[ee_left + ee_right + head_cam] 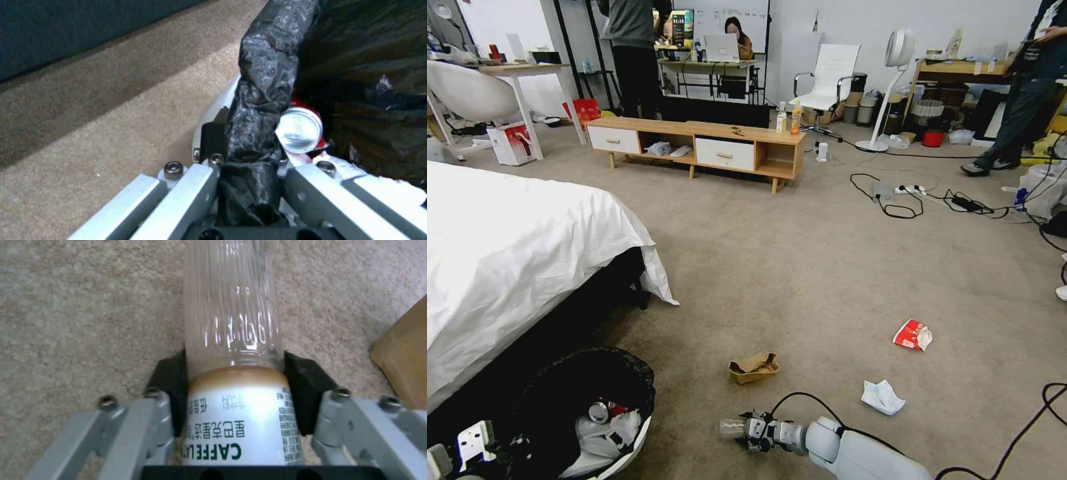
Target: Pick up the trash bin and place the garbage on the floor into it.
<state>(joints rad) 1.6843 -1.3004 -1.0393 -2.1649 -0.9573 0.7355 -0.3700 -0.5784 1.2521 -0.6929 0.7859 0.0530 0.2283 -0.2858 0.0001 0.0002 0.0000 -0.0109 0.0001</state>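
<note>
The trash bin, white with a black bag over its rim, is at the lower left beside the bed. My left gripper is shut on its bag-covered rim. Inside lie a red can and white tissues. My right gripper is low over the carpet, shut on a clear bottle with a white label; its cap end is hidden. On the floor lie a brown cardboard tray, a red-and-white packet and a crumpled tissue. The tray's edge is just beside the held bottle.
A white-sheeted bed fills the left side. A low wooden bench with upright drink bottles stands at the back. Power cables trail across the right floor, and a black cable loops near my right arm. Open carpet lies between.
</note>
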